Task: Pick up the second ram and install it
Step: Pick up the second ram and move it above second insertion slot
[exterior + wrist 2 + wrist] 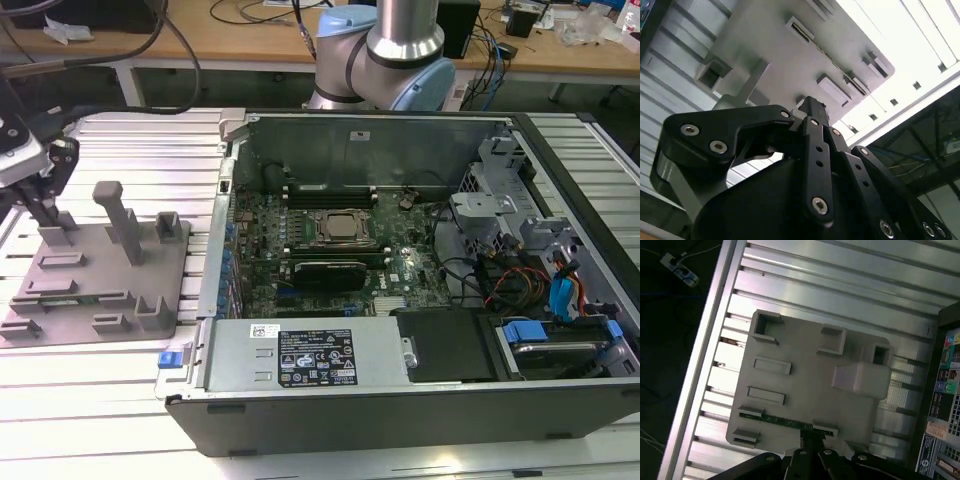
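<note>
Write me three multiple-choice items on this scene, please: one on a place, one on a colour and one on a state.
1. Where is the second ram?
A. in the grey holder tray
B. on the bare table slats
C. on the far workbench

2. What colour is the ram's board?
A. blue
B. green
C. red

3. How does the computer case stand?
A. shut by a side panel
B. open, with its motherboard showing
C. turned upside down

Answers:
1 A: in the first wrist view the stick lies along one edge of the tray, with the gripper close at it.
2 B: the strip looks green against the grey tray.
3 B: the exterior view looks straight in on the board and cables.
</note>
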Robot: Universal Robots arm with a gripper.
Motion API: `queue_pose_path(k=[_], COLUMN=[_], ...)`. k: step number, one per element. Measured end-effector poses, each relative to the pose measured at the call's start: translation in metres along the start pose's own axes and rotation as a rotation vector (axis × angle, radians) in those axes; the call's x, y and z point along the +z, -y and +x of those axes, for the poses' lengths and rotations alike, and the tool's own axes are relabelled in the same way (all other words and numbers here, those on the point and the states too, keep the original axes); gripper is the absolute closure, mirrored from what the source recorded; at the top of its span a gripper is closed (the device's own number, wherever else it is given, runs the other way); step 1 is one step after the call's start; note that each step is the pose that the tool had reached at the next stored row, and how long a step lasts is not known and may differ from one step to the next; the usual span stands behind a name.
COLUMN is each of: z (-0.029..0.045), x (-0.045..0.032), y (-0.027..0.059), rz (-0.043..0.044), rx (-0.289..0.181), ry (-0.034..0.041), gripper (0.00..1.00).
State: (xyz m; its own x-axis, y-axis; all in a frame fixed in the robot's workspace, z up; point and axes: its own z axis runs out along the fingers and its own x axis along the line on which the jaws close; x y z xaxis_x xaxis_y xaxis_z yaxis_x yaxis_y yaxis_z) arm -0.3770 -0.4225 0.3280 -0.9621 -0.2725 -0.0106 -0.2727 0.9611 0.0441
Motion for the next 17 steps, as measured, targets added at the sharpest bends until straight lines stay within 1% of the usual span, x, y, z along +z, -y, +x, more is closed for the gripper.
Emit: queue_pose_path(k=[1, 4, 7, 9, 10, 11, 13, 16, 17], z=[0.0, 0.0, 0.0, 0.0, 0.0, 0.0, 0.0, 0.0, 0.0001], x=[0.0002, 0.0005, 0.001, 0.0014, 0.0018, 0.0025, 0.003, 0.0036, 0.004], y=[0.0, 0.0, 0.0, 0.0001, 0.0001, 0.0001, 0.0001, 0.0002, 0.0002], rz=[-0.0004, -0.0012, -0.002, -0.0024, -0.0029, -0.0035, -0.0041, -0.0047, -0.0051], rx=[-0.043, -0.113, -0.193, -0.232, -0.272, -0.336, -0.394, -0.449, -0.486], ry=[-0.002, -0.005, -0.0087, -0.0104, -0.0121, -0.0149, -0.0174, -0.0198, -0.0216], gripper=[0.92, 0.92, 0.92, 0.92, 0.92, 0.92, 0.92, 0.92, 0.92])
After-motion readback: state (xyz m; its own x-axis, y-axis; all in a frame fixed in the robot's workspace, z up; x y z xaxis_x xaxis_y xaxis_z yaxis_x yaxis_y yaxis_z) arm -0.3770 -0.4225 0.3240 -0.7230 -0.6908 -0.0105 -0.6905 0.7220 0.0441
